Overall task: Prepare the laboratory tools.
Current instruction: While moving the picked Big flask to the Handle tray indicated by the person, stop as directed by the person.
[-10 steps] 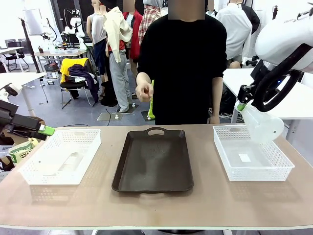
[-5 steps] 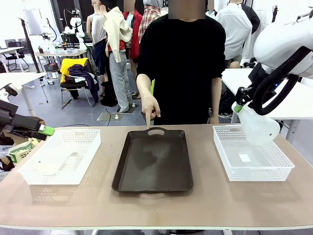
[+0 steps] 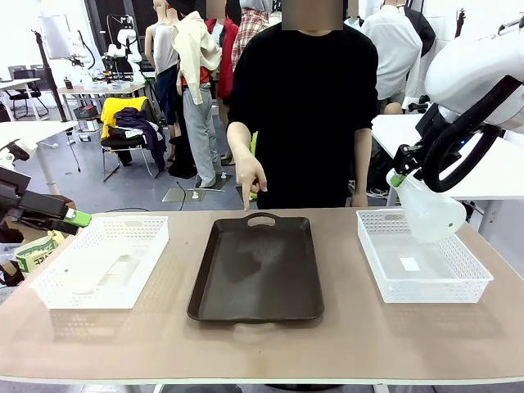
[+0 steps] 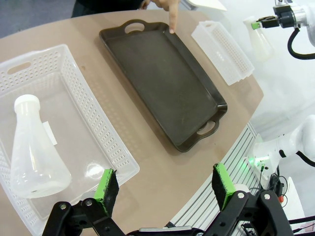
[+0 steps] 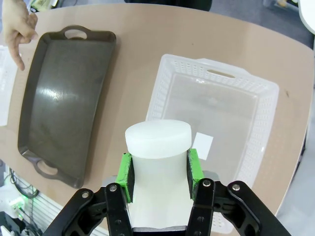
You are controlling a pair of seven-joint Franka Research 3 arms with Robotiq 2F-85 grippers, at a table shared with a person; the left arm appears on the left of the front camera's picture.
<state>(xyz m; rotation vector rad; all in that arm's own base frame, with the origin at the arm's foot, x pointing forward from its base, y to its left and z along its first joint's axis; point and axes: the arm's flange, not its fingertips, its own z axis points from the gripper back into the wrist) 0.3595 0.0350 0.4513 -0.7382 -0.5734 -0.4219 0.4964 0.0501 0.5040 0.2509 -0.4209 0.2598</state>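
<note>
Flask pinched by the neck in my right gripper, above the right basket's far edge; second flask lies in the left basket, under my left gripper's spread jaws. Next, probably: onto the tray's far edge, where the person's finger points.

The tan, round-edged surface stood in a crowded, evenly lit workroom with a grey floor. Behind it at the left, a black chair carried a yellow garment and a dark garment heaped over it. A white desk stood near the left edge, and a cluttered table stood farther back by a bright white wall. At the right stood 1 more white table.
</note>
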